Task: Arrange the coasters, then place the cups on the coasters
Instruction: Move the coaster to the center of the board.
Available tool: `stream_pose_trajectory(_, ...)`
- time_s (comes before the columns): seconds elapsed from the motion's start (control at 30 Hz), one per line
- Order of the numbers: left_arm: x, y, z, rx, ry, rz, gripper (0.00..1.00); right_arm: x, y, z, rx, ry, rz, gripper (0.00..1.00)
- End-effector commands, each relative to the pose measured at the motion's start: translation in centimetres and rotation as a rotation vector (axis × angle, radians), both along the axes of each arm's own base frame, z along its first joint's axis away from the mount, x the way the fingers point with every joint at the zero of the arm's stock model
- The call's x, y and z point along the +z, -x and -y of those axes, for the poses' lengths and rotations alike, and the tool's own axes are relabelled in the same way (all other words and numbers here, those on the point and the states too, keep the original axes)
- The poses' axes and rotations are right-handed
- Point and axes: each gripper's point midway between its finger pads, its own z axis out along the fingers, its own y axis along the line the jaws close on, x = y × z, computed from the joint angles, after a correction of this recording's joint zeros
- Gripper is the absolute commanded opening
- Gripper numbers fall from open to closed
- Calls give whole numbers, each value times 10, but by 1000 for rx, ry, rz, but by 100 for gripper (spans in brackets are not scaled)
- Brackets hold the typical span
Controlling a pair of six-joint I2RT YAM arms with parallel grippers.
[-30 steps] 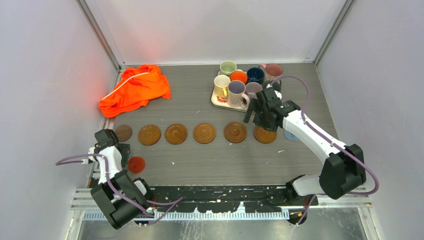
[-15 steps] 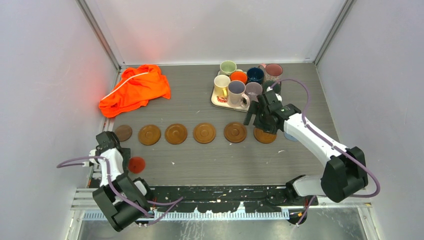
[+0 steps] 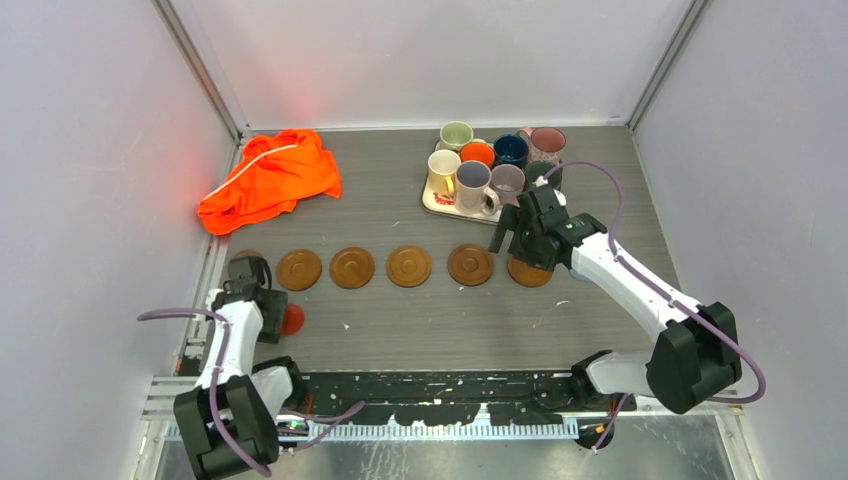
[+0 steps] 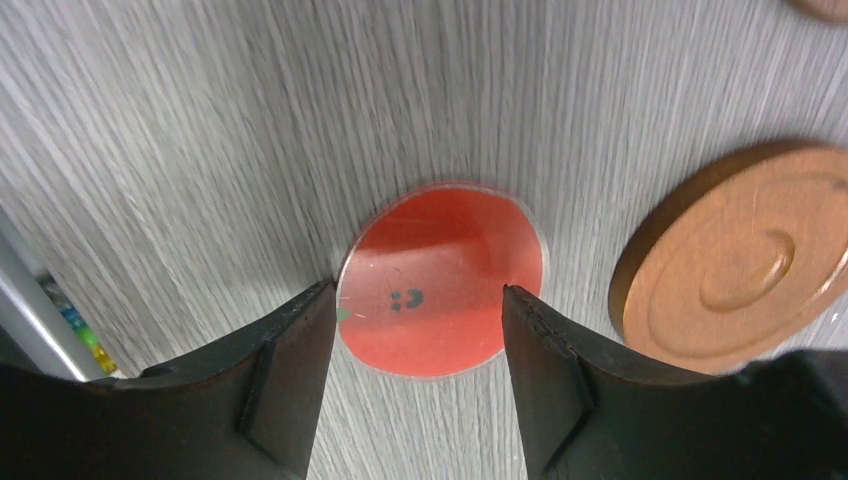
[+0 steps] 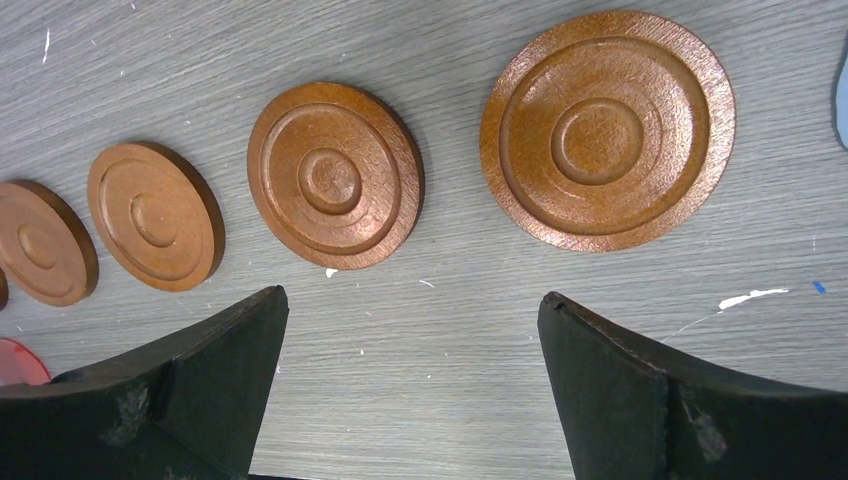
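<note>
Left gripper (image 4: pixel 418 330) fingers straddle thin red coaster (image 4: pixel 440 292) mid-frame, sliding it right along the table; likely light, slick—pinch opposite edges.

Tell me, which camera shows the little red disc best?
The left wrist view: the red coaster fills the middle, between the left pincer's fingers. From above it is half hidden by that arm; the right wrist view catches only a sliver at its left edge.

Left gripper (image 4: pixel 418 375) jaws half-spread, right gripper (image 5: pixel 410 385) wide.
</note>
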Motion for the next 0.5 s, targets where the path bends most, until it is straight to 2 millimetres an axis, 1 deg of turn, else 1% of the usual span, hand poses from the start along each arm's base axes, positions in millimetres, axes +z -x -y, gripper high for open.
stream_pose_trajectory(0.0, -16, 21, 29, 25, 83, -69, 63, 13, -1, -4, 22, -27, 54, 100)
stream_pose_trajectory(0.13, -13, 20, 42, -12, 74, -68, 63, 13, 1, -3, 25, -30, 56, 100)
stream_pose_trajectory(0.27, -6, 20, 48, -38, 53, -70, 63, 12, 3, -2, 25, -33, 57, 100)
stream_pose_trajectory(0.3, -2, 19, 45, -40, 37, -62, 63, 12, 4, -2, 24, -34, 58, 100)
stream_pose_trajectory(0.4, 13, 14, 30, -45, -49, -49, 65, 14, 5, -3, 23, -39, 61, 100)
stream_pose_trajectory(0.47, 23, 11, 21, -64, -102, -69, 67, 15, 5, -2, 19, -39, 66, 100)
